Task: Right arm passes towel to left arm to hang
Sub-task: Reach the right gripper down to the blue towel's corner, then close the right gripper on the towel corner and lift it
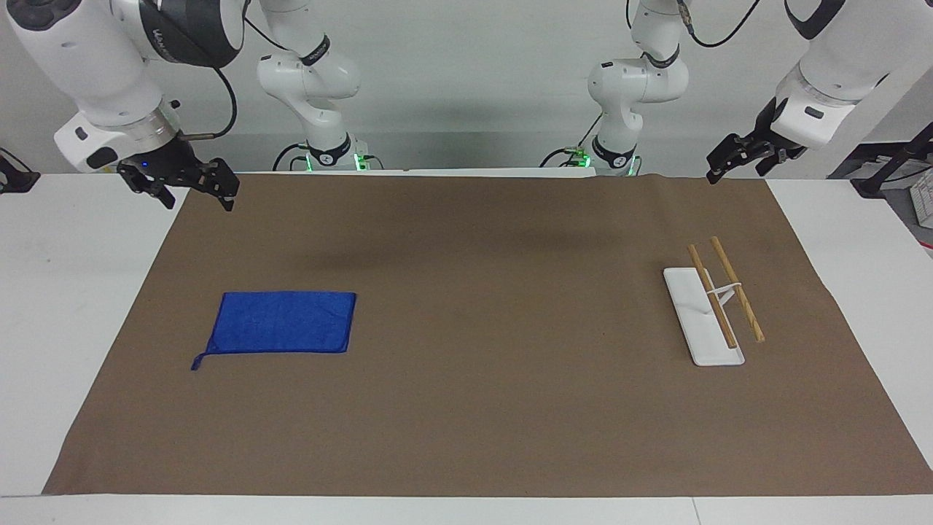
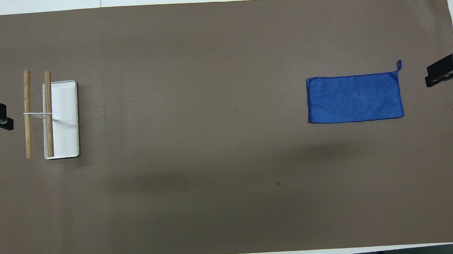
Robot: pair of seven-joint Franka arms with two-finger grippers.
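— Blue terry, stitched round the edge: that's the towel (image 1: 283, 322), lying flat on the brown paper mat (image 1: 474, 408) that covers the worktop (image 1: 73, 306), well apart from the rack (image 1: 711, 306) and toward the right arm's end of the mat.

— Which way does it run?

— Its long axis lies along the worktop's length, pointing at the rack. The thin loop tail (image 1: 198, 362) trails off the corner that is farthest from the rack and farther from the robots than the rest of the towel.

— And the arms?

— Neither touches anything. The right pincer (image 1: 191, 186) hangs in the air over the mat's short edge, much farther from the rack than the towel is, with its fingers spread and nothing between them. The left pincer (image 1: 736, 159) waits above the mat edge near the rack; it is open too.

— So the pickup is first. How should it go?

— I'd judge the right arm ought to come straight down on a short edge or a corner, pinch only cloth, and lift high enough that the towel hangs free. That leaves a loose edge for the left arm to take, and then the towel can be draped over the two wooden rails (image 1: 736, 288) standing on the white base (image 1: 701, 343).
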